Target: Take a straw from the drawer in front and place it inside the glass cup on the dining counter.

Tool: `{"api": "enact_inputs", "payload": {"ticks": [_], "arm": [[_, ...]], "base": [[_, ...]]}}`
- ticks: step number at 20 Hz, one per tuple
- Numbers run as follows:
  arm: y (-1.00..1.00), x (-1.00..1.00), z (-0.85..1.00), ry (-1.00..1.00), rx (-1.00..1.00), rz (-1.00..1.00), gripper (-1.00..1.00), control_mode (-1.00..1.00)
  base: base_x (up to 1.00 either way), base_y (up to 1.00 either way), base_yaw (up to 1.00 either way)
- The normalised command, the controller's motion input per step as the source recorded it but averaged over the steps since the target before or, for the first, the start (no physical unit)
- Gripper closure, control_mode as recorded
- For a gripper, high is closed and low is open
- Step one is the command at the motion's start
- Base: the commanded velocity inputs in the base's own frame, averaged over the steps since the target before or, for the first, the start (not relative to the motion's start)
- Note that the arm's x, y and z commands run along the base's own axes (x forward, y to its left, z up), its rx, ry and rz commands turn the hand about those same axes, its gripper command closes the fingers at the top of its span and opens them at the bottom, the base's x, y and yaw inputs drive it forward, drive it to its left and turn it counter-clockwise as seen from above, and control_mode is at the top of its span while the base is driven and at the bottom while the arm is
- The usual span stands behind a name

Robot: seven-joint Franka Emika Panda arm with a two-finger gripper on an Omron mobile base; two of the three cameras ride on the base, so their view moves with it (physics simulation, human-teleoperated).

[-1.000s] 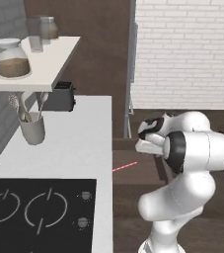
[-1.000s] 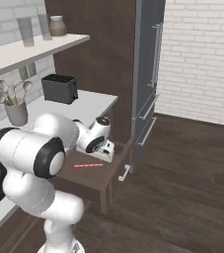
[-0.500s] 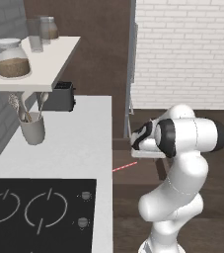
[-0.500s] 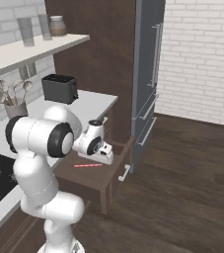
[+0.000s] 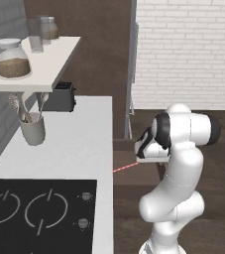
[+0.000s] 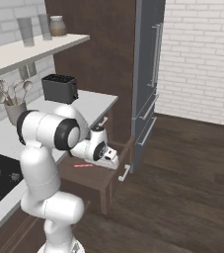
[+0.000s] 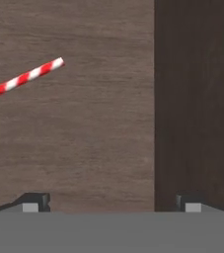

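One red-and-white striped straw [image 7: 23,78] lies flat on the floor of the one open drawer [image 6: 99,179], at its left part in the hand view. The gripper [image 7: 111,202] hovers above the drawer with its two fingertips [image 7: 34,201] spread wide apart, holding and touching nothing, the straw well apart from them.

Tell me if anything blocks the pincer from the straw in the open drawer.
Nothing visible does. The straw lies bare on the drawer floor, off to one side of the open pincer, with only empty wood between them.
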Motion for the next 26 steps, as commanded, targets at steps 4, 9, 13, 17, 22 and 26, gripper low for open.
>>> {"api": "enact_inputs", "payload": {"ticks": [4, 9, 13, 17, 22, 26], "arm": [[-0.67, 0.00, -0.24, 0.00, -0.07, -0.04, -1.00, -1.00], [-0.89, 0.00, -0.19, 0.00, -0.05, -0.02, -1.00, -1.00], [-1.00, -0.07, 0.00, 0.00, -0.02, -0.03, -1.00, -1.00], [-0.37, -0.08, 0.37, 0.00, 0.00, -0.04, -1.00, -1.00], [0.90, 0.01, 0.53, 0.00, 0.00, -0.14, -1.00, -1.00], [0.87, 0.19, 0.16, 0.01, 0.00, -0.23, -1.00, -1.00]], "base": [[0.00, 0.00, 0.00], [0.00, 0.00, 0.00], [0.00, 0.00, 0.00], [0.00, 0.00, 0.00], [0.00, 0.00, 0.00], [0.00, 0.00, 0.00]]}}
